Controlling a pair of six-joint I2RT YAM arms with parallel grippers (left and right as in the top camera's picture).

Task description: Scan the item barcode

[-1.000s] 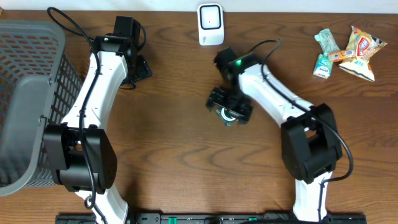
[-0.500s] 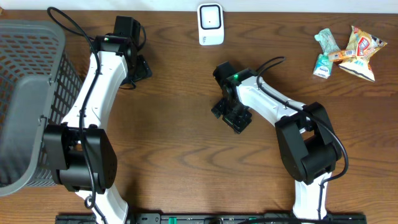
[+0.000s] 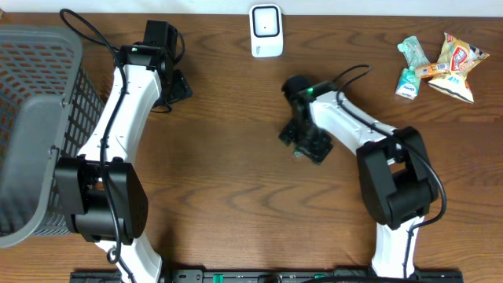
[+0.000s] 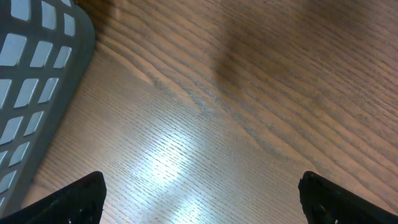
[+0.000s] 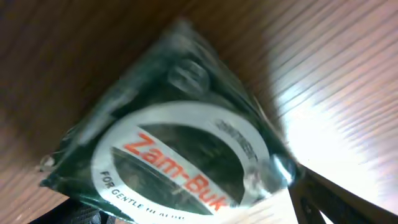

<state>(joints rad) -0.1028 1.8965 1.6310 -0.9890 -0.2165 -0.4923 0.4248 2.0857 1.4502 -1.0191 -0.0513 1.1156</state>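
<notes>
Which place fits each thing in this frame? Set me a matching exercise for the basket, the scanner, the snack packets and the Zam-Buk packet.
Things:
1. grey basket
2. white scanner
3. snack packets
4. Zam-Buk packet

Places:
A. far right corner of the table
B. mid-table, at the right gripper
C. left edge of the table
D. far edge, near the centre

Pairs: 1-C, 2-D, 3-A, 4-B
</notes>
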